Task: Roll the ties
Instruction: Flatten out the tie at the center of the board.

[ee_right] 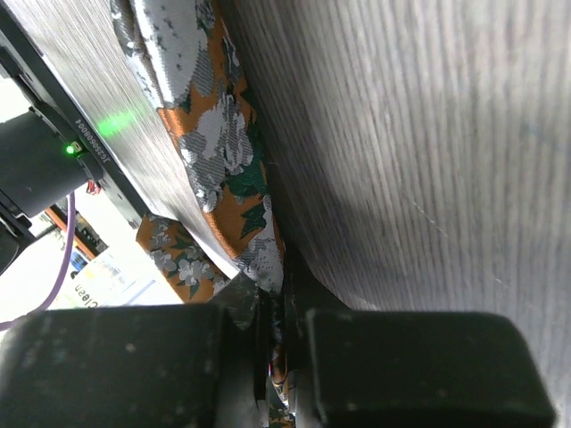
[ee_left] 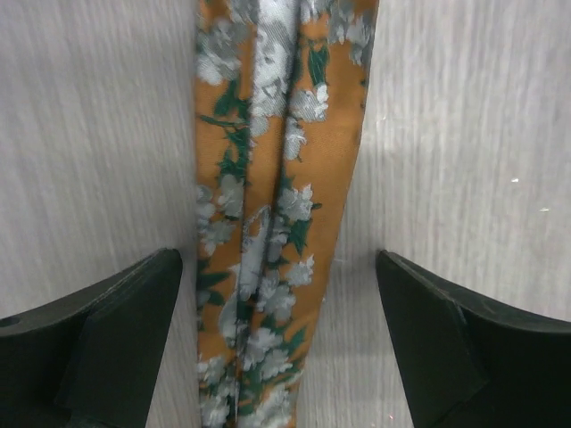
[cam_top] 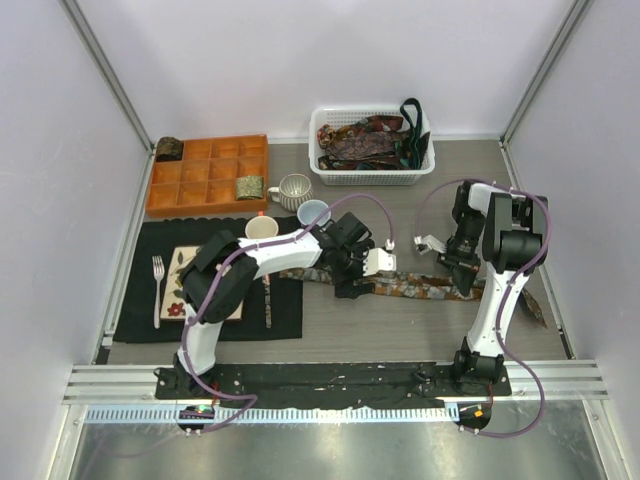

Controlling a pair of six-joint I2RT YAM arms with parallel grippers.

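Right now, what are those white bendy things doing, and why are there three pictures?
They are two robot arms fixed at the near edge of a table. One picture comes from a camera up above; the other two come from little cameras on each arm's wrist, looking at its own fingers.

A long orange flowery tie lies flat across the table. The left gripper is open, one black finger on each side of the tie, not squeezing it. The right gripper is shut on the tie, pinching the cloth.

Also there: a white basket with more ties in it, an orange tray with compartments, three cups, and a black mat with a fork and a flowery plate.
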